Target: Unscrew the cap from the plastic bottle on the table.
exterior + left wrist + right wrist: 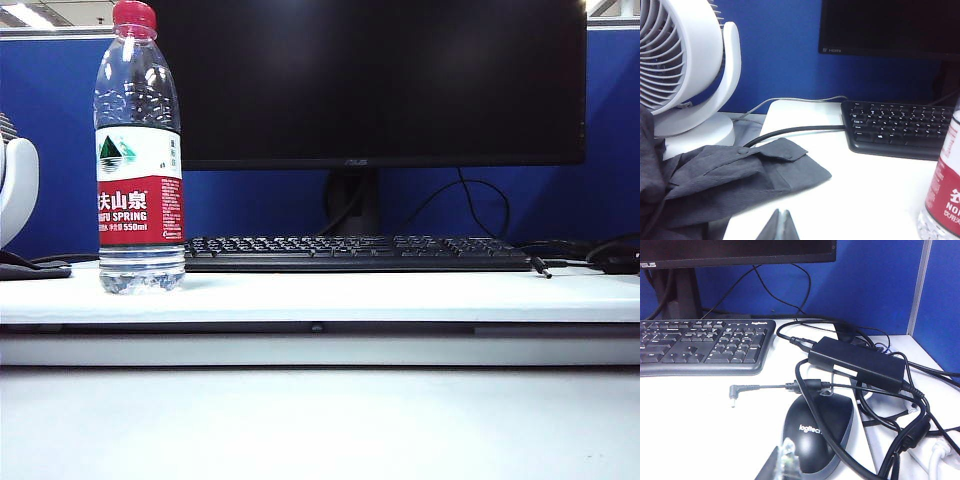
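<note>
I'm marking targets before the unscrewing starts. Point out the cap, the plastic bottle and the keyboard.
cap (134,17), exterior view, middle of its red side.
plastic bottle (139,210), exterior view, red band of the label.
keyboard (355,250), exterior view, middle key rows.

A black ASUS monitor (365,80), black keyboard (355,252), white fan (682,65), grey shirt (725,185), Logitech mouse (817,432) and black power adapter (855,362).
</note>
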`<state>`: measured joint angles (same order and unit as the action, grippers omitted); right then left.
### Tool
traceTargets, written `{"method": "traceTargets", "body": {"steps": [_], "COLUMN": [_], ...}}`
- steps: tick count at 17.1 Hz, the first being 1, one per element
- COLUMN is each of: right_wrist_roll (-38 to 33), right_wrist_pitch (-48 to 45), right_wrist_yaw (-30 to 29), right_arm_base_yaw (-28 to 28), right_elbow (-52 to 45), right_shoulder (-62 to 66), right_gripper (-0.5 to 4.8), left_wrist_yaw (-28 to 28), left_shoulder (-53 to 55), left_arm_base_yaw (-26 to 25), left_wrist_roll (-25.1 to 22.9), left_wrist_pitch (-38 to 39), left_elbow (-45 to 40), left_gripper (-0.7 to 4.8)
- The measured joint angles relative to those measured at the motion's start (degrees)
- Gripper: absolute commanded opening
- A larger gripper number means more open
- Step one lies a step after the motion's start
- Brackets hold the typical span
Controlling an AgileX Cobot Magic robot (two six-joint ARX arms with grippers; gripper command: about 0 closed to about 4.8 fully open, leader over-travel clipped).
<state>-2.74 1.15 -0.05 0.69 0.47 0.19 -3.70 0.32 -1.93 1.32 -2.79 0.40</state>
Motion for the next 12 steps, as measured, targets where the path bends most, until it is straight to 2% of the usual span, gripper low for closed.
{"method": "traceTargets", "body": {"steps": [6,8,9,10,11,12], "right_wrist_roll": [-0.31,-6.36,-14.51,-18.51,-21.42,-26.14], "right_wrist_pitch": [0.11,-0.68,-4.76,-8.98,-13.42,-23.32], "right_wrist_yaw": [0.0,-1.88,-6.34,-9.03,-10.88,-12.79], "right_arm_base_yaw": [0.0,0.02,0.02,0.02,0.02,0.02], "right_elbow": [0.0,0.0,0.0,0.0,0.0,0.0], "right_shoulder": [0.0,0.0,0.0,0.0,0.0,0.0], "right_gripper": [-0.01,-0.01,-0.01,-0.01,0.0,0.0], "left_wrist_yaw": [0.0,-2.19,-5.7,-6.56,-6.64,-5.84], "left_shoulder": [0.0,0.0,0.0,0.0,0.0,0.0], "left_arm_base_yaw": [0.0,0.0,0.0,0.0,0.0,0.02], "left_wrist_roll": [0.11,5.09,16.44,28.09,37.79,58.99], "left_wrist_pitch": [0.5,0.72,-1.53,-4.07,-6.05,-10.47], "left_elbow": [0.0,0.0,0.0,0.0,0.0,0.0], "left_gripper": [-0.05,0.0,0.12,0.27,0.26,0.26]}}
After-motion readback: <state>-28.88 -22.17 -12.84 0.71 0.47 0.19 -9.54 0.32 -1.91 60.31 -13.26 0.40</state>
